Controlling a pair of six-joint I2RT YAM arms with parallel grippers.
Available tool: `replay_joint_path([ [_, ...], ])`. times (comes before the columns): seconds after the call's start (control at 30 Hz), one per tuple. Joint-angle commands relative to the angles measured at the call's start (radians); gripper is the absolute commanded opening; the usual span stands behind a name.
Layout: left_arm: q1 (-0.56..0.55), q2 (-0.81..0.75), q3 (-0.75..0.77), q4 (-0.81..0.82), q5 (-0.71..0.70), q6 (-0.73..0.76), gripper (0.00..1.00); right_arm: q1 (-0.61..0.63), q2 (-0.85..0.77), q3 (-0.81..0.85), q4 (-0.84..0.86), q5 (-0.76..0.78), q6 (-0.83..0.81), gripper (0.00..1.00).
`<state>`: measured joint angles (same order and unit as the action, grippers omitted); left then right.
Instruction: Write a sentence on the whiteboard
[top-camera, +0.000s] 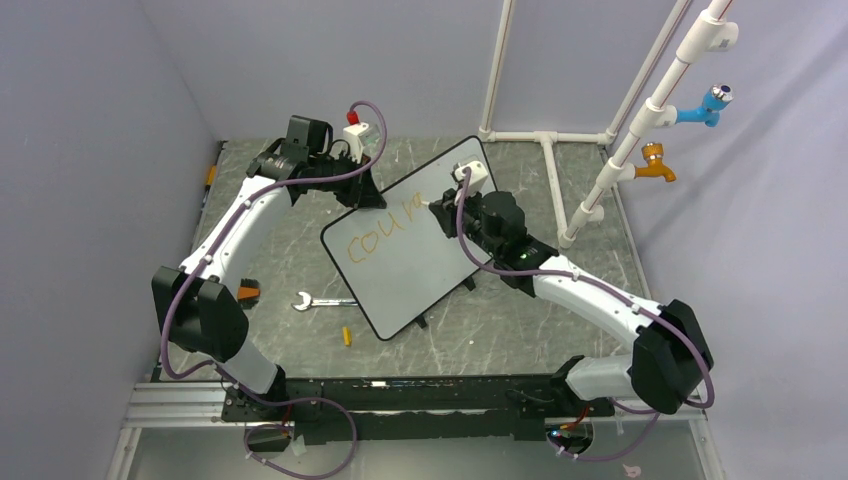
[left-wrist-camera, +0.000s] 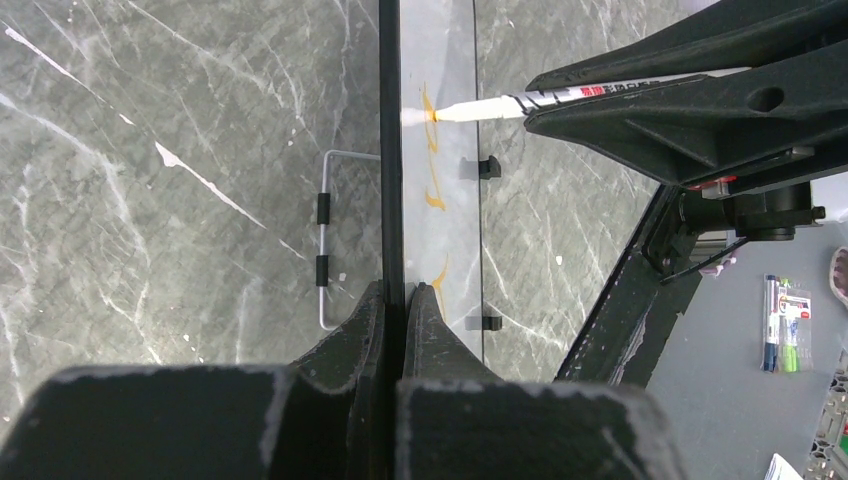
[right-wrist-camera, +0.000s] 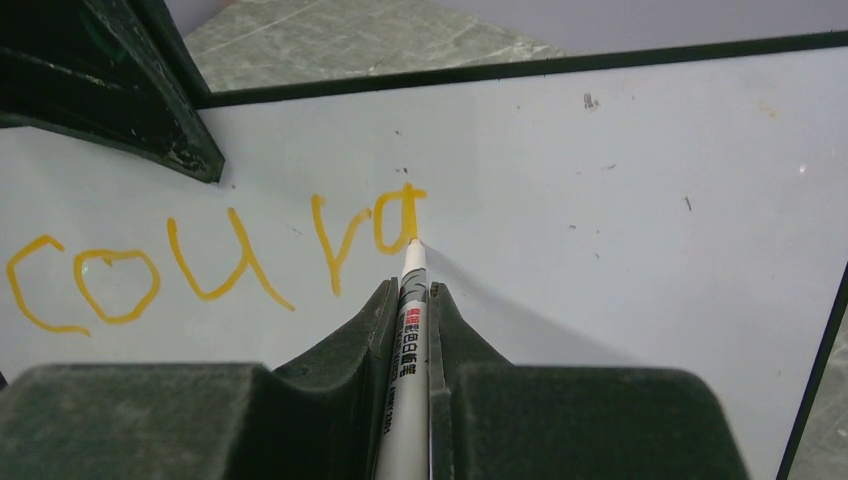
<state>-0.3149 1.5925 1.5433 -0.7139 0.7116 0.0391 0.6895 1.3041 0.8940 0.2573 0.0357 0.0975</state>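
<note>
The whiteboard stands tilted on the table, white with a thin black rim. My left gripper is shut on its far left edge; in the left wrist view the rim runs between the fingers. My right gripper is shut on a white marker. The marker's tip touches the board at the end of the sentence, orange letters reading "coura". The letters also show in the top view. The marker shows in the left wrist view too, touching the board face.
A silver wrench lies on the table left of the board, with a small yellow piece nearer the bases. White pipes with a blue and an orange tap stand at the back right. A wire stand props the board.
</note>
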Motion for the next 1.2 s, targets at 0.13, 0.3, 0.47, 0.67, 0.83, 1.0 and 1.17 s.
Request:
replay_joint_path([
  [0.13,-0.022,0.014,0.008,-0.041,-0.076,0.092,0.0,-0.003,-0.053,-0.03,-0.016,0.032,0.001,0.0],
  [0.3,-0.021,0.014,0.009,-0.043,-0.081,0.093,0.0,-0.002,-0.098,-0.021,-0.036,0.072,-0.019,0.0],
  [0.47,-0.022,0.015,0.009,-0.043,-0.082,0.093,0.0,-0.005,-0.133,-0.028,0.002,0.111,-0.032,0.0],
  [0.67,-0.022,0.016,0.009,-0.043,-0.083,0.095,0.0,-0.022,-0.093,0.005,0.024,0.095,-0.045,0.0],
  [0.83,-0.021,0.016,0.008,-0.043,-0.081,0.095,0.0,-0.036,-0.049,0.028,0.039,0.07,-0.046,0.0],
  [1.0,-0.023,0.017,0.009,-0.043,-0.079,0.096,0.0,-0.049,-0.021,0.048,0.051,0.053,-0.044,0.0],
  [1.17,-0.022,0.017,0.009,-0.045,-0.079,0.097,0.0,-0.057,-0.001,0.066,0.061,0.037,-0.038,0.0],
])
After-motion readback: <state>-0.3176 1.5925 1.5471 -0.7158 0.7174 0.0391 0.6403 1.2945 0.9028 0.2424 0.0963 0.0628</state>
